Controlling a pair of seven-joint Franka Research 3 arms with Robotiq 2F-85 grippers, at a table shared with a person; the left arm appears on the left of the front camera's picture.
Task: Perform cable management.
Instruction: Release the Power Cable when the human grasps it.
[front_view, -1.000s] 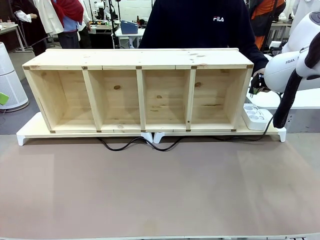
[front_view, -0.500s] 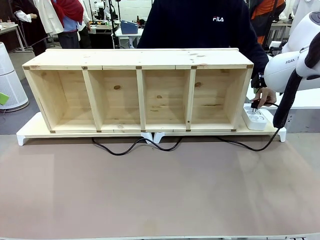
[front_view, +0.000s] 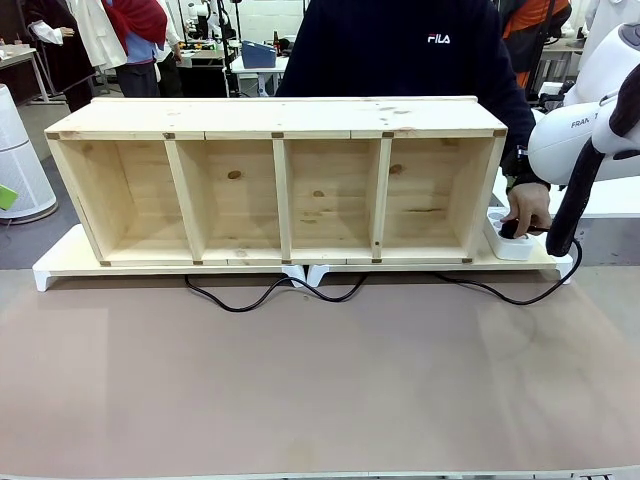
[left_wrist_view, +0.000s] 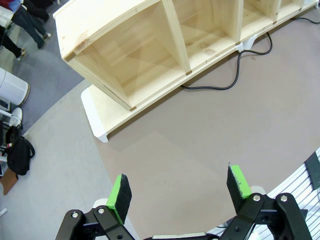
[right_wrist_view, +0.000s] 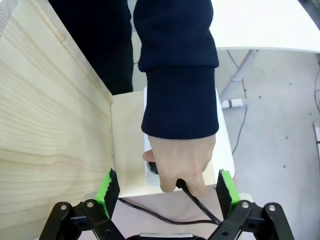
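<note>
The cable (front_view: 270, 292) is a thin black cord snaking over the brown mat along the front of the wooden shelf (front_view: 275, 180). At its right end a person's hand (front_view: 526, 208) presses the plug onto the white power strip (front_view: 505, 243). In the right wrist view my right gripper (right_wrist_view: 167, 192) is open just above that hand (right_wrist_view: 182, 157), and the cable (right_wrist_view: 200, 204) runs out from under the fingers. My left gripper (left_wrist_view: 180, 190) is open and holds nothing, high over the mat, far from the cable loop (left_wrist_view: 235, 75).
The shelf has several open compartments and stands on a board with white feet (front_view: 45, 275). My right arm (front_view: 575, 125) and its thick black hose (front_view: 572, 205) hang beside the shelf's right end. The brown mat (front_view: 320, 380) spreads in front.
The person's hand came out from behind the shelf with the plug and lowered it onto the power strip. The cable's right stretch swung forward into a wider bend. My grippers stayed open.
</note>
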